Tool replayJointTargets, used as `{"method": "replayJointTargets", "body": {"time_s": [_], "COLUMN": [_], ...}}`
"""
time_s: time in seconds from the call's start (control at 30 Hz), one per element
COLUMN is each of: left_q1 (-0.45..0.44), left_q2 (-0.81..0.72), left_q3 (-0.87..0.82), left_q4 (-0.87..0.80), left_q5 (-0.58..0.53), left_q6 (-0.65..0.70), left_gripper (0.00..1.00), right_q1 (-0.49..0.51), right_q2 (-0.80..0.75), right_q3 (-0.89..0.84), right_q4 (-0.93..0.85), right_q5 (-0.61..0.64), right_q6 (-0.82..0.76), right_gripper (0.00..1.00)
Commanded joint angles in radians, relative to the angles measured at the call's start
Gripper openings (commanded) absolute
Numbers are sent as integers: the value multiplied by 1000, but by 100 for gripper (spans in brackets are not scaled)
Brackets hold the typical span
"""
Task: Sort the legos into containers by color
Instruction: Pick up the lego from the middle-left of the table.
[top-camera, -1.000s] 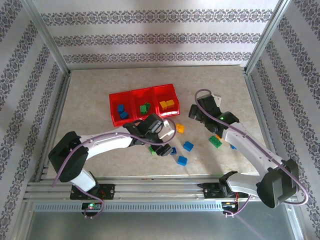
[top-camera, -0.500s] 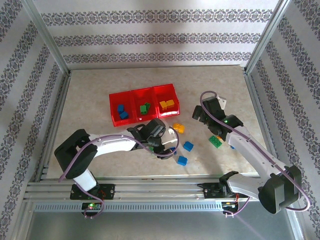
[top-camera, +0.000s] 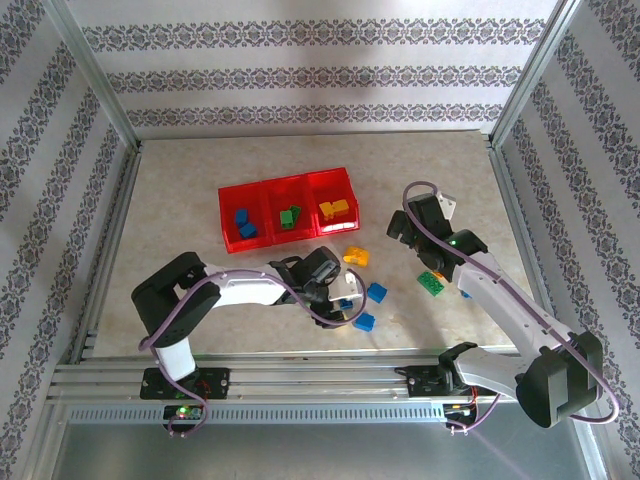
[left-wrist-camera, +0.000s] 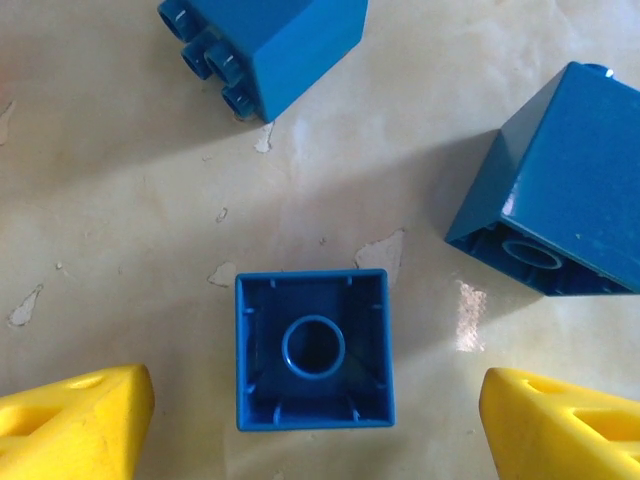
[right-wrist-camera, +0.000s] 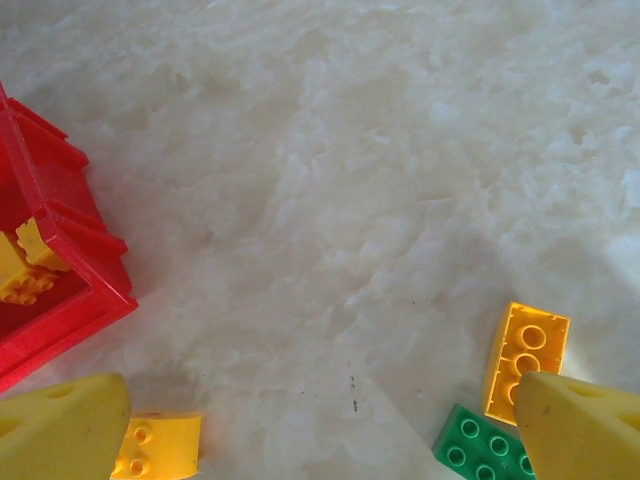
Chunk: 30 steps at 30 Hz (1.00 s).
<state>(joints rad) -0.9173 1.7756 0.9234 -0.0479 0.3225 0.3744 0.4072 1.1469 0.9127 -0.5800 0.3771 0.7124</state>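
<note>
No text, label, brand, number or sign can be read anywhere. The legos (left-wrist-camera: 314, 348) show plain faces, the containers (top-camera: 263, 205) plain red walls, and the counter (top-camera: 180, 200) only a mottled pattern.

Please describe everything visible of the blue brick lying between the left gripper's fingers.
The blue brick is square, glossy plastic, lying upside down: its hollow underside faces the camera, with one round tube in the middle and thin ribs on the walls. It rests flat on the pale table, between the yellow fingers, which do not touch it.
</note>
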Motion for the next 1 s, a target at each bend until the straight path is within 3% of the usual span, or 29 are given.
{"method": "replayJointTargets", "body": {"time_s": [0.0, 0.3, 0.63, 0.97], "left_q1": [-12, 0, 12, 36], "left_q2": [16, 67, 72, 13], "left_q3": [30, 51, 54, 25], "left_q4": [70, 96, 72, 108], "left_q5": [-10, 15, 7, -26], "left_q6": [-9, -69, -84, -152], "left_gripper": [84, 70, 45, 36], "right_q1": [-10, -11, -11, -11], "right_q2": [-12, -3, 1, 1], "right_q3": [-18, -18, -29, -40], "right_q4": [-6, 2, 11, 22], "right_q5": [5, -20, -23, -35], "right_q6": [19, 9, 15, 18], "right_gripper": [98, 98, 98, 98]}}
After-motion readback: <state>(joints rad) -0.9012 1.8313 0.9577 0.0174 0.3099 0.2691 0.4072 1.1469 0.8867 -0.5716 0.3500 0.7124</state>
